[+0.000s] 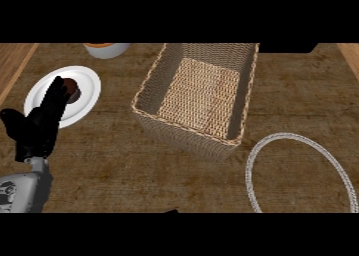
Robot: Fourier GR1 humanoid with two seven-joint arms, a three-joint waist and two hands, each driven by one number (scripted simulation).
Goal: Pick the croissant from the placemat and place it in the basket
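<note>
A woven rectangular basket (199, 92) stands in the middle of the counter, and only its wicker floor shows inside. At the lower right lies a round placemat (265, 150) with a pale corded rim and nothing on it. No croissant shows anywhere in the head view. My left hand (36, 131) rests open at the left with its fingers up, their tips lying over a white plate (86, 80). My right hand is out of the view.
A dark brown item (73, 93) lies on the white plate, partly hidden by my fingers. A pale cup (106, 49) stands at the back left. A dark object (289, 47) sits at the back right. A small black tip (171, 211) pokes in at the lower edge.
</note>
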